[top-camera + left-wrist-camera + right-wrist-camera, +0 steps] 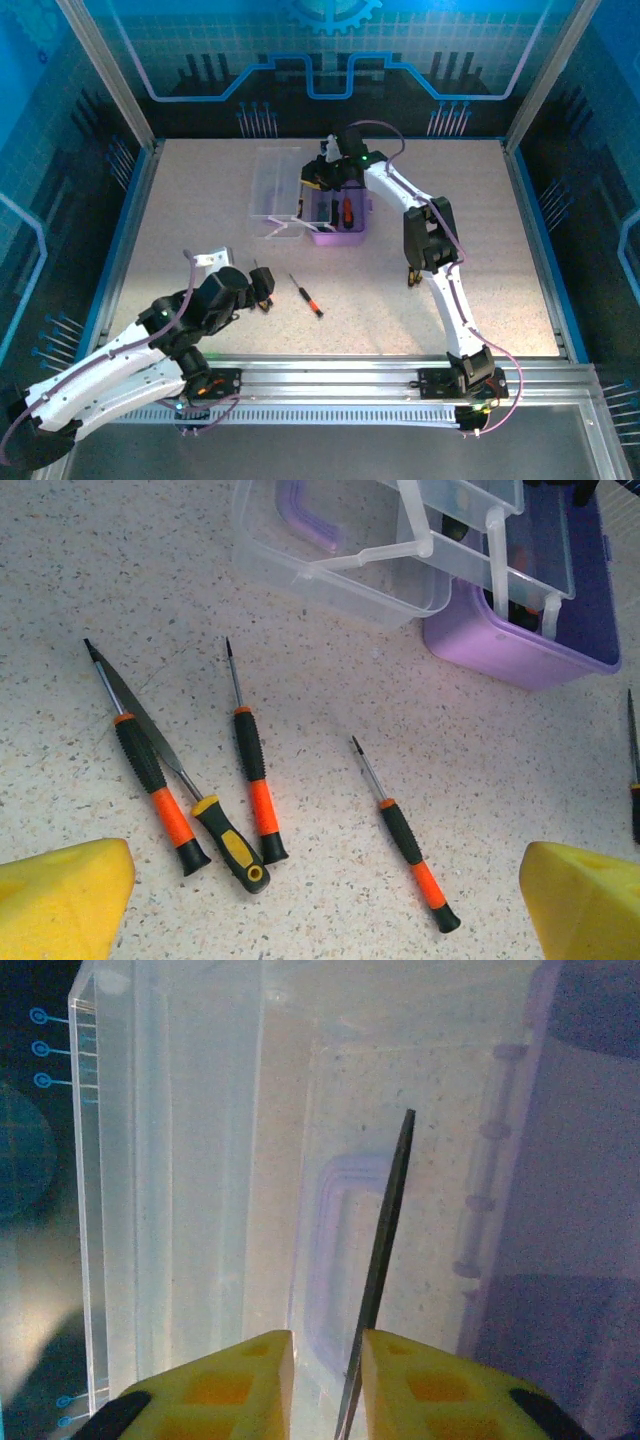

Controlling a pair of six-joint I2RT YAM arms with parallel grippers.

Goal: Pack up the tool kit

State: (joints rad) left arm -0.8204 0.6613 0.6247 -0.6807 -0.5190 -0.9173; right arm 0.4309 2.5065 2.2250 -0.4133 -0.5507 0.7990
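The purple case [338, 225] stands open mid-table, its clear lid [275, 185] folded out to the left. My right gripper [325, 172] hovers over it. Its jaws [328, 1360] are open a little, and a thin dark tool shaft [385, 1250] leans on the right finger with a gap to the left one. Below it lie the lid [180, 1160] and the purple handle [330, 1250]. My left gripper [325, 900] is wide open and empty above loose orange-black screwdrivers [410, 845] [253, 770] [155, 780] and a yellow-black handled tool [230, 842].
One more screwdriver [306, 296] lies to the right of my left gripper [262, 290]; its tip shows at the frame edge [634, 780]. The case [530, 650] holds a clear inner tray [490, 540]. Metal rails [330, 385] run along the near edge.
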